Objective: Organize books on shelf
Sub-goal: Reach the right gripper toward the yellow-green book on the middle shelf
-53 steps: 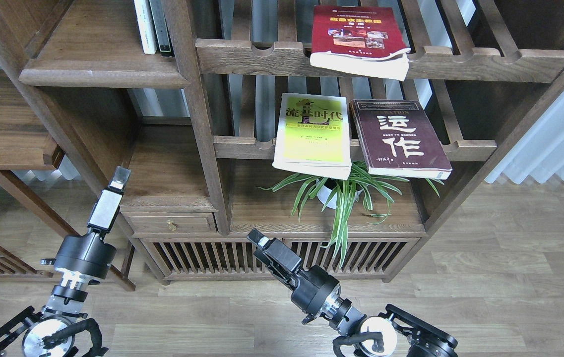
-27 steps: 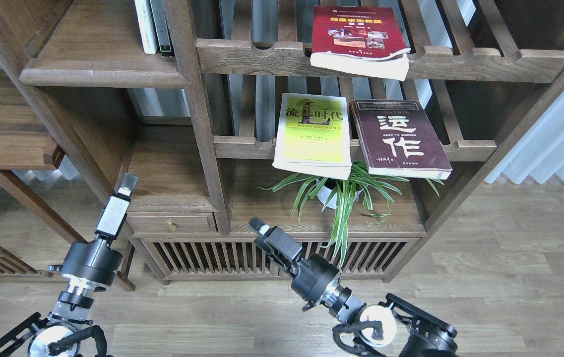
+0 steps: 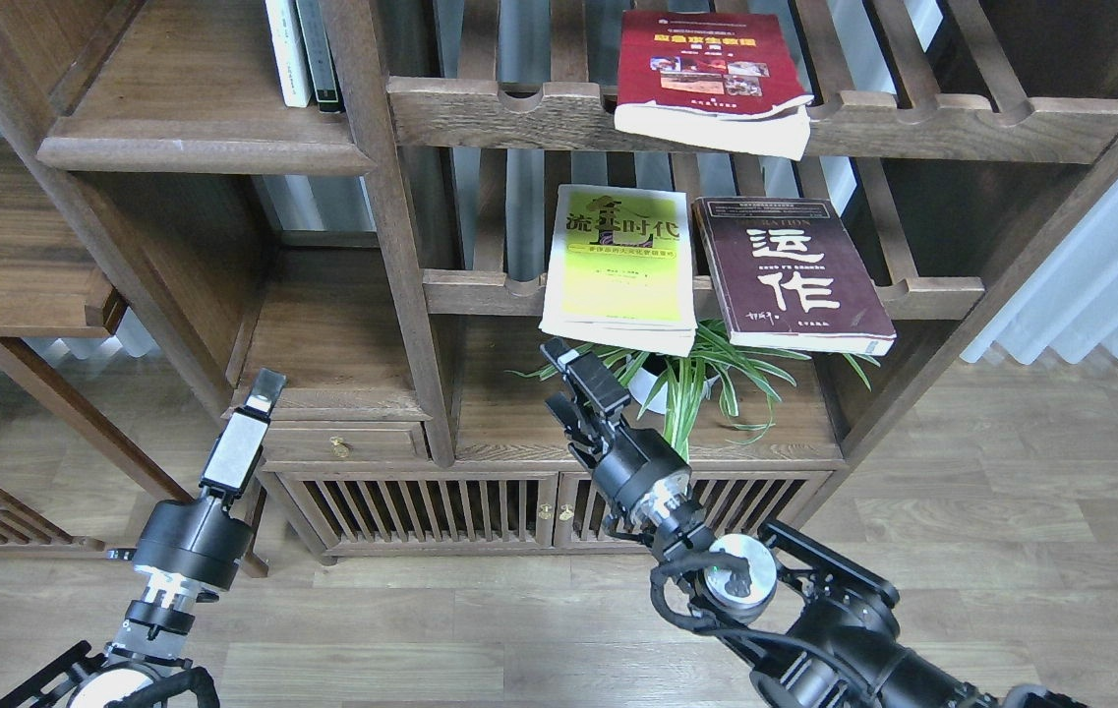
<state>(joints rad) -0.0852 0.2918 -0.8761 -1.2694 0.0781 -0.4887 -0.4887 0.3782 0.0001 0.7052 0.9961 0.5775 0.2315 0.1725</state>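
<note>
- Low cabinet (image 3: 421,506) nearest, slatted doors, small drawer with brass knob; sits just behind and between both grippers.
- Left gripper (image 3: 266,385) raised from bottom-left, arm near-vertical, tilted slightly right; tip in front of the cabinet's left top corner. Seen end-on, fingers can't be told apart, so spread not readable; nothing visibly held.
- Right gripper (image 3: 563,356) reaches up and left from the bottom-right arm, tip just below the lower edge of the yellow-green book (image 3: 620,258). Dark fingers, parted; gripper open. Empty as far as seen.
- Potted plant (image 3: 681,379) on the cabinet top, just right of the right gripper, leaves partly behind it.
- Lower slatted rack (image 3: 932,293) above the right gripper: holds yellow-green book and maroon book (image 3: 788,275) lying flat side by side, both overhanging the front rail.
- Upper slatted rack (image 3: 962,123), further up: red book (image 3: 706,74) lying flat, front edge overhanging.
- Shelf (image 3: 200,147), solid board, well above the left gripper: thin upright books (image 3: 301,54) at its right end, white and dark spines.
</note>
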